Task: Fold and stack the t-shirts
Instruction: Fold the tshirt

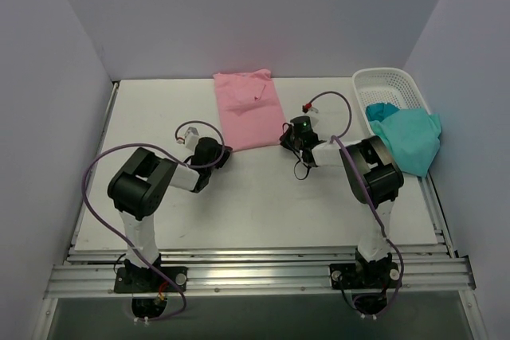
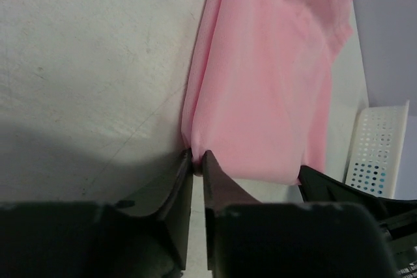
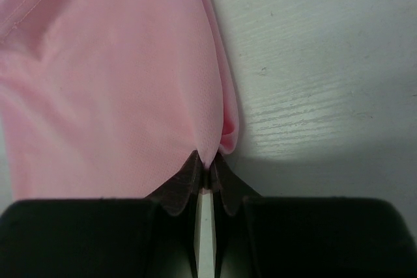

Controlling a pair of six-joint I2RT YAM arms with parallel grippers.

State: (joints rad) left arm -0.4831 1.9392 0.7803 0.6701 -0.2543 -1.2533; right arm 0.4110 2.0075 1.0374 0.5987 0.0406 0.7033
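Note:
The light pink t-shirt lies folded into a long strip at the back middle of the table. My left gripper pinches its near left corner; in the left wrist view the pink t-shirt runs into the nearly closed left gripper. My right gripper is shut on the near right corner, and the pink cloth bunches into the right gripper. The teal-green t-shirt hangs over the near rim of the basket at the right.
The white lattice basket stands at the back right and also shows in the left wrist view as the basket. Pale walls close the table in at the back and both sides.

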